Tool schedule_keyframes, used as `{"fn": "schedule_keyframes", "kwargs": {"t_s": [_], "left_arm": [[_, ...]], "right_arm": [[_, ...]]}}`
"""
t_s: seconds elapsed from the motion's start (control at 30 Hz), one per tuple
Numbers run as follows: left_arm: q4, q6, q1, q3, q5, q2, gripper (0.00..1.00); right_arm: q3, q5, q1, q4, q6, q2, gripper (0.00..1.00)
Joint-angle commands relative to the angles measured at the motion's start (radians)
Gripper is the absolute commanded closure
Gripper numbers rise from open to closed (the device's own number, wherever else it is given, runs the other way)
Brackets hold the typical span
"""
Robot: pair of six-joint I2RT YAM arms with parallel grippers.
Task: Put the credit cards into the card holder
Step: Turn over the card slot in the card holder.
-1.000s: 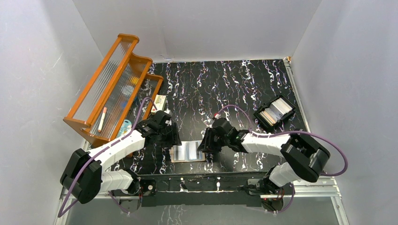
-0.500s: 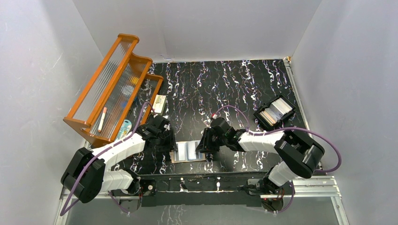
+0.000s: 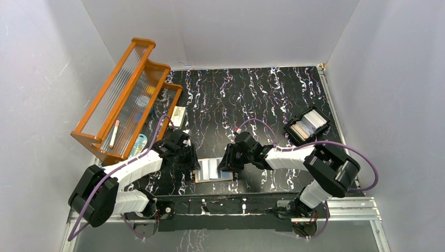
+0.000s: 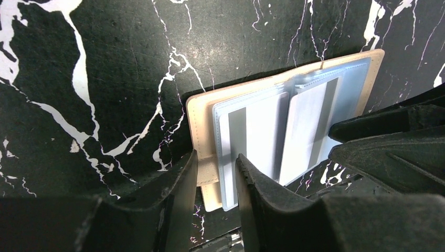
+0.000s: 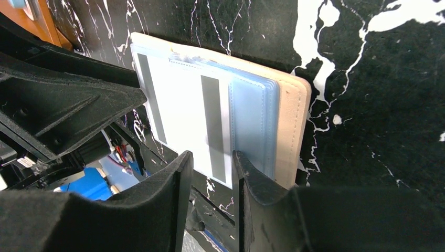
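The tan card holder [image 3: 213,169] lies open near the table's front edge, between my two grippers. In the left wrist view its tan edge [image 4: 198,126] and clear pockets show two white credit cards with grey stripes [image 4: 260,136], [image 4: 307,123]. My left gripper [image 4: 216,170] is open, its jaws astride the holder's left edge and snap tab. In the right wrist view the holder [image 5: 291,121] holds the same white striped cards [image 5: 181,113] beside pale blue pockets. My right gripper [image 5: 212,165] is open, its jaws astride the near edge of a striped card.
An orange wooden rack [image 3: 123,97] stands at the back left, with a small white box [image 3: 179,115] beside it. A black compartment tray [image 3: 307,126] with cards sits at the right. The arm bases' rail [image 3: 225,202] runs just in front of the holder.
My left gripper has moved down onto the holder's left edge. The holder has shifted slightly to the right. My right gripper has edged a little left over the holder.
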State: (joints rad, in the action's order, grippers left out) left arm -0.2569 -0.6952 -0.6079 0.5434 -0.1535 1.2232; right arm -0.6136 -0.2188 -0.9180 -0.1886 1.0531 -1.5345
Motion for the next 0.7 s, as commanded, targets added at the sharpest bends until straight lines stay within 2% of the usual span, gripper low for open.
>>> {"fn": "schedule_keyframes", "kwargs": {"t_s": [0.0, 0.27, 0.67], "left_arm": [[0.009, -0.001, 0.000, -0.021, -0.038, 0.006, 0.69], [0.019, -0.007, 0.000, -0.027, -0.049, 0.000, 0.70], [0.019, -0.003, 0.000, -0.024, -0.059, 0.002, 0.73]], "right_arm": [[-0.041, 0.020, -0.005, -0.029, 0.006, -0.001, 0.58], [-0.018, -0.066, -0.005, -0.211, 0.040, -0.019, 0.58], [-0.018, -0.117, -0.005, -0.355, 0.082, -0.034, 0.58]]}}
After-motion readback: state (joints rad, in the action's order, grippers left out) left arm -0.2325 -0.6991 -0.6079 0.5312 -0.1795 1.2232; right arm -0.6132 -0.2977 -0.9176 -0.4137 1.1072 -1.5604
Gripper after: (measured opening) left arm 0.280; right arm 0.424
